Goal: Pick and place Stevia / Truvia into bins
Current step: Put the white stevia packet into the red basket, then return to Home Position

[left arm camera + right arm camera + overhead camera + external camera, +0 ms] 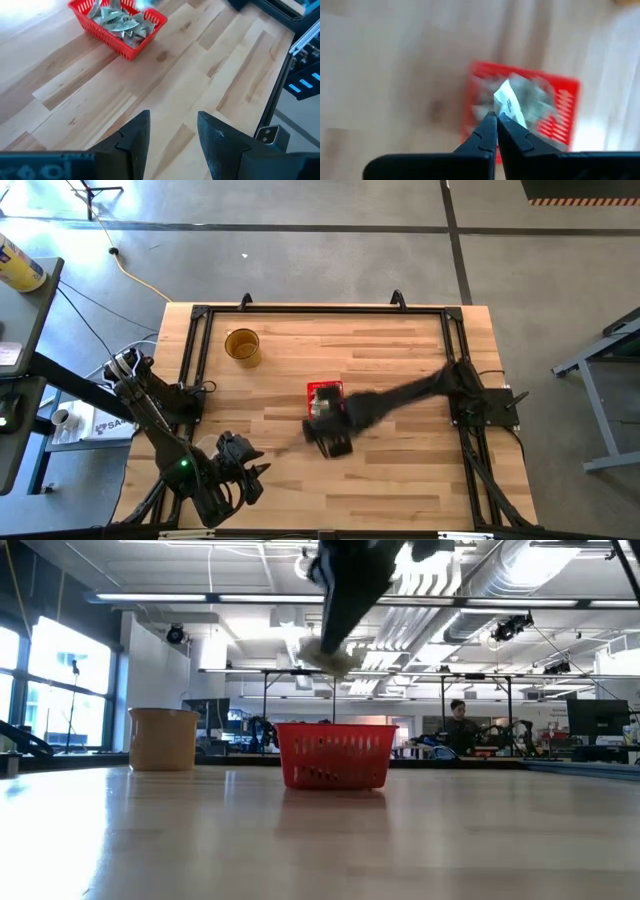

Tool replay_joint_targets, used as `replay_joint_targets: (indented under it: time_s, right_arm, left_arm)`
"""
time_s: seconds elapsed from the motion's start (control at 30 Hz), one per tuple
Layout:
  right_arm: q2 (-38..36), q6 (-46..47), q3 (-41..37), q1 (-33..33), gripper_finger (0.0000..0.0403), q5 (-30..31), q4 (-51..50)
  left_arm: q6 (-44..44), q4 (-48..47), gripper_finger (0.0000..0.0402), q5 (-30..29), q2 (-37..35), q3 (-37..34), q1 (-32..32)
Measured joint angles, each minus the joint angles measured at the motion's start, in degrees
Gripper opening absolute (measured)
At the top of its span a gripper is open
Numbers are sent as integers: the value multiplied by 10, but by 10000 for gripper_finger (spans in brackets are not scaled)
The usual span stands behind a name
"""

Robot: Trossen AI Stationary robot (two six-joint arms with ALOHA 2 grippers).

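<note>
High view: wooden table (pixel 400 470) seen from straight above, with a small red basket (pixel 324 392) near its middle and a round amber cup (pixel 242 344) well apart toward the far left corner. Right gripper (pixel 322 412) reaching in from the right side, hanging just above the near edge of the basket. Left gripper (pixel 252 472) parked near the front left corner, well apart from the basket.

Right wrist view: right gripper (pixel 496 118) with fingers pinched tight on one white sachet (pixel 510 104), the packet sticking out past the fingertips, the red basket (pixel 560 112) blurred directly below.

Low view: right gripper (pixel 330 658) raised over the basket (pixel 336 755), a pale sachet (pixel 325 658) at its tip, clear of the rim. Amber cup (pixel 164 738) left of the basket. A person (pixel 460 727) in the room far behind.

Left wrist view: left gripper (pixel 172 131) with fingers parted and nothing between them, above bare wood. Basket (pixel 116 24) farther off, heaped with pale green and white sachets (pixel 119 21).
</note>
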Motion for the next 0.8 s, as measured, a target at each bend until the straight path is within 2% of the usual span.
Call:
replay_joint_targets:
  time_s: [0.17,0.27,0.43,0.6,0.73,0.8]
  right_arm:
    - [3,-2,-31,-78,17,-43,20]
    - [3,15,-40,-103,51,-91,31]
    - [3,137,-41,-124,133,-120,15]
    - [3,127,-14,-125,195,-154,-10]
    - [3,152,13,-124,224,-182,-20]
    - [2,158,29,-127,233,-212,-9]
  left_arm:
    - [0,0,200,-1,0,0,0]
    - [0,6,200,1,0,0,0]
    - [0,6,200,1,0,0,0]
    - [0,8,200,4,0,0,0]
    - [-2,11,200,51,0,0,0]
    - [-8,25,200,52,0,0,1]
